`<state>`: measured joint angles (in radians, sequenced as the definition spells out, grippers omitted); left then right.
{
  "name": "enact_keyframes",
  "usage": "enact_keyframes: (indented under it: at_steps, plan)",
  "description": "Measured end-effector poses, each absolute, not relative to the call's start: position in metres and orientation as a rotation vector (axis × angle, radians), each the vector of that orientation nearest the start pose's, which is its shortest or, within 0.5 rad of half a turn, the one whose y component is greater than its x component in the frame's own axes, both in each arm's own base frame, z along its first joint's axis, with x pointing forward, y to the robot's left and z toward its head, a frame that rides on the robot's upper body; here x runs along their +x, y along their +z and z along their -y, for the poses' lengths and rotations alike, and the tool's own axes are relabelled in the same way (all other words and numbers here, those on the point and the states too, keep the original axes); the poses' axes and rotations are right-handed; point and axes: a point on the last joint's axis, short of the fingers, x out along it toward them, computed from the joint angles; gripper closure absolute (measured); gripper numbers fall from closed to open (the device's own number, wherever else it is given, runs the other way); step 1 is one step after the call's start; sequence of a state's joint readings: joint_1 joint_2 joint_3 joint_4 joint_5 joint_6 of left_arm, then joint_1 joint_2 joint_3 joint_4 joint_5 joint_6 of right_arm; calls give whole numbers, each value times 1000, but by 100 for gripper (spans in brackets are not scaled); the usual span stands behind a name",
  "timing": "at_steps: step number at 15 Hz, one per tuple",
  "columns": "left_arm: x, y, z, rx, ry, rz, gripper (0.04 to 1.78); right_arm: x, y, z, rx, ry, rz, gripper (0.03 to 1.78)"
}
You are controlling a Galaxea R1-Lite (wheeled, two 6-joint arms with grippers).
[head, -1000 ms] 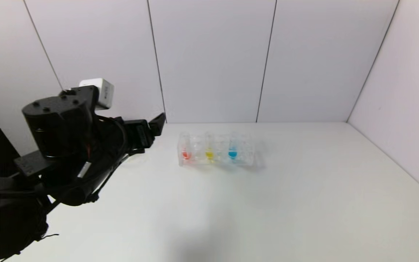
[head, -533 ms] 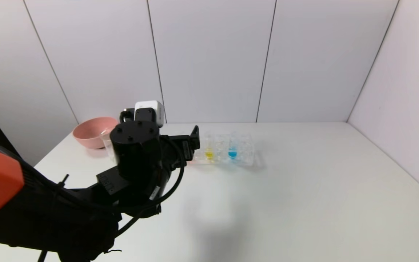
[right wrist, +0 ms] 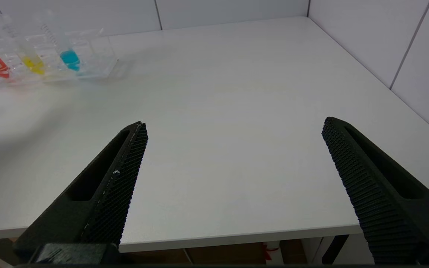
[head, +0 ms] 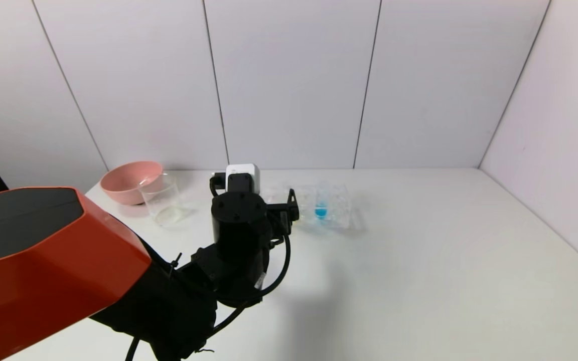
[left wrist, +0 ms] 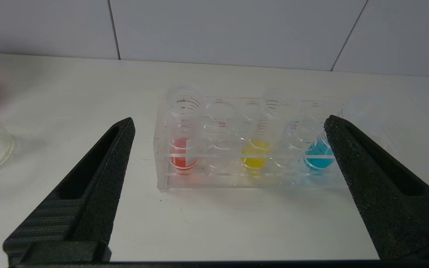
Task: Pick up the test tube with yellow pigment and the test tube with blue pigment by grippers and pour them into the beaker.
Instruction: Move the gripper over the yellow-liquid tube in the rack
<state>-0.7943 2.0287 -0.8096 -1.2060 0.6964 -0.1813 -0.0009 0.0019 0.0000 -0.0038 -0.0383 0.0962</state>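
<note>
Tubes stand upright in the clear rack [left wrist: 251, 178]: yellow tube [left wrist: 256, 149] mid-row, blue tube [left wrist: 317, 150] leaning slightly. Their printed graduations are unreadable. Left hand [left wrist: 229, 124] gapes, released, facing them; right hand [right wrist: 235, 128] likewise gapes, empty.

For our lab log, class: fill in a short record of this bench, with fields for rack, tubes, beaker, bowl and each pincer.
rack: clear rack, on the table
tubes: red tube, yellow tube, blue tube, all upright in the rack
beaker: beaker, looks empty, beside the bowl
bowl: pink bowl, at the table's far left
left pincer: left pincer, open, facing the rack, touching nothing
right pincer: right pincer, open, near the table's front edge, away from the rack
</note>
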Motion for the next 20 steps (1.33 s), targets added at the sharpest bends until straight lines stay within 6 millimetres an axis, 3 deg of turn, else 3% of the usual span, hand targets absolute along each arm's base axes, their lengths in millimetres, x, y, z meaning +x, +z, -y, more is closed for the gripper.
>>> enact_keyframes:
  at_steps: [6, 13, 20]
  plan:
    - [284, 104, 268, -159, -92, -30, 5, -23, 76, 1, 96, -39, 4, 10]
    - [321, 88, 275, -156, -52, -17, 5, -23, 76, 1, 96, -39, 4, 10]
    - [340, 80, 284, -146, -38, -25, 5, -23, 76, 1, 96, -39, 4, 10]
